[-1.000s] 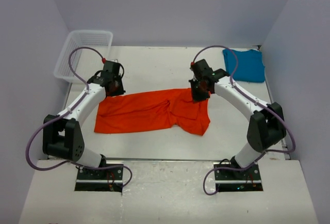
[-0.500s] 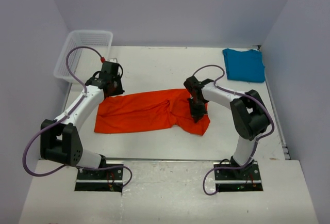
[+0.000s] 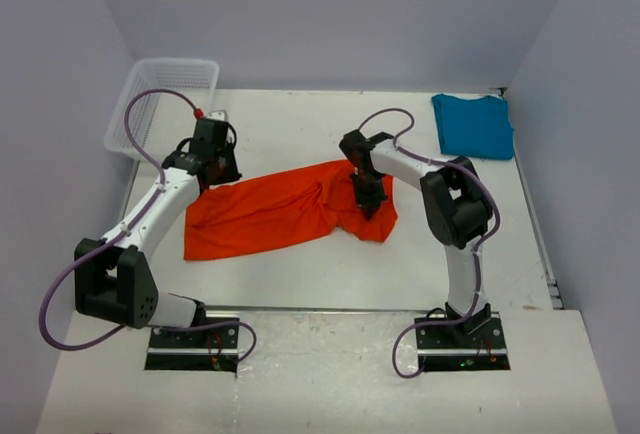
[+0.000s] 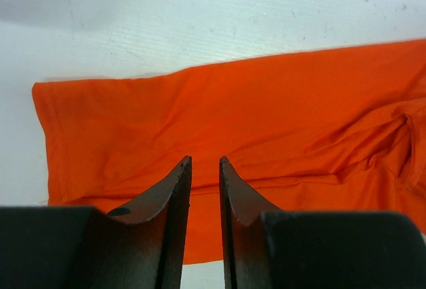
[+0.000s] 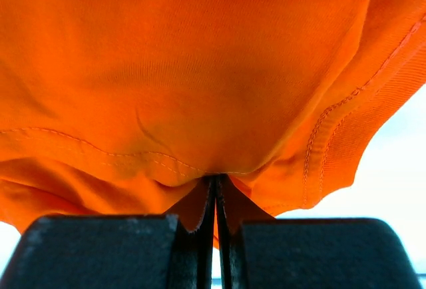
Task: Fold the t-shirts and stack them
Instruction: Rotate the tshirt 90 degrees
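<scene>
Pale bench (image 3: 300, 124), lilac walls: orange-red t-shirt (image 3: 285, 212) lies rumpled mid-bench, right claw (image 5: 215, 182) clamped on its right-side hem, left claw (image 4: 204, 164) narrowly parted over its left end, gripping nothing, teal t-shirt (image 3: 473, 126) folded far-right, mesh basket (image 3: 165, 104) far-left.

- We are seeing the spread t-shirt (image 3: 270, 214) lying across the middle of the table (image 3: 300, 124).
- The folded t-shirt (image 3: 474, 126) is lying in the far right corner, well apart from it.
- The basket (image 3: 130, 114) is sitting at the far left corner.
- The left gripper (image 3: 215, 169) is hanging at the spread t-shirt's far left end.
- The right gripper (image 3: 367, 199) is sitting on its right part, with cloth between the fingers.
</scene>
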Robot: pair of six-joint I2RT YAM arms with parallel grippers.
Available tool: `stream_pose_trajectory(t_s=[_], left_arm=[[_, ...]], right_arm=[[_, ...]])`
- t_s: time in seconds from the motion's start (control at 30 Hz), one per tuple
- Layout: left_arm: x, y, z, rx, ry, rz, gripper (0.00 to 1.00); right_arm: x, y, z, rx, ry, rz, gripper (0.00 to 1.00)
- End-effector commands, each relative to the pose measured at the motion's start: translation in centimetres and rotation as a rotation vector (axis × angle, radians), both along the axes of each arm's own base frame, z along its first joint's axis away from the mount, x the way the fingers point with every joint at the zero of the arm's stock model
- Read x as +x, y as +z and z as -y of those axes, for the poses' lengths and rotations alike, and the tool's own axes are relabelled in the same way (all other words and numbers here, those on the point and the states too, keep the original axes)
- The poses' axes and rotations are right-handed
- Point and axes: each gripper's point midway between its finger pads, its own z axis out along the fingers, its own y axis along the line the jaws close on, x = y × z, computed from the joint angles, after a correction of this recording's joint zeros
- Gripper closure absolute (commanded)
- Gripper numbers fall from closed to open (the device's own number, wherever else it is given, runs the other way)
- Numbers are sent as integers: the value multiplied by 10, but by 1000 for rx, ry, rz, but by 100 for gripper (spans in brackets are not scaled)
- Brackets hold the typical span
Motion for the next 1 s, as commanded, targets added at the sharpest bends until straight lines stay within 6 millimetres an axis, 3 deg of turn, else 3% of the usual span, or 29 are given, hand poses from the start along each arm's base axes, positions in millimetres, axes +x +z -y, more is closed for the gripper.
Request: stream_pose_trajectory(t_s=[0.0, 0.1, 0.2, 0.3, 0.37, 0.43, 0.47, 0.57, 0.67, 0.7, 0.73, 0.8, 0.83, 0.87, 0.9, 0.97], left_arm=[[5, 9, 5, 4, -37, 44, 75], [4, 4, 4, 7, -37, 32, 75], [3, -2, 6, 4, -44, 17, 75], [2, -4, 6, 7, -50, 13, 75], [1, -5, 7, 9, -53, 12, 75], [0, -6, 9, 10, -62, 8, 75], [0, -7, 9, 9, -65, 6, 74], [2, -9, 18, -5, -98, 2, 74], [9, -9, 37, -41, -173, 17, 74], [10, -7, 48, -61, -213, 24, 74], [14, -9, 54, -64, -239, 24, 74], [23, 1, 69, -91, -285, 55, 75], [28, -2, 74, -94, -299, 55, 75], [35, 9, 86, -126, -335, 86, 75], [39, 8, 92, -136, -360, 89, 75], [53, 26, 112, -181, -423, 144, 76]], right_arm=[[20, 3, 8, -77, 4, 22, 100], [40, 7, 16, -84, -40, 12, 100], [47, 10, 30, -92, -55, -44, 100], [71, 19, 37, -105, -66, -43, 100], [74, 19, 38, -89, -73, -79, 100], [94, 31, 37, -62, -85, -29, 100], [95, 25, 38, -62, -85, -56, 100], [119, 28, 32, 14, -101, -18, 100], [148, 23, 39, 2, -95, 90, 100], [156, 30, 40, -10, -84, 142, 100], [162, 29, 51, -65, -88, 181, 100], [186, 46, 54, -78, -95, 325, 100], [187, 69, 60, -84, -104, 392, 100], [199, 85, 57, -59, -110, 474, 100], [197, 114, 59, -40, -119, 538, 100], [200, 144, 58, -4, -120, 614, 100]])
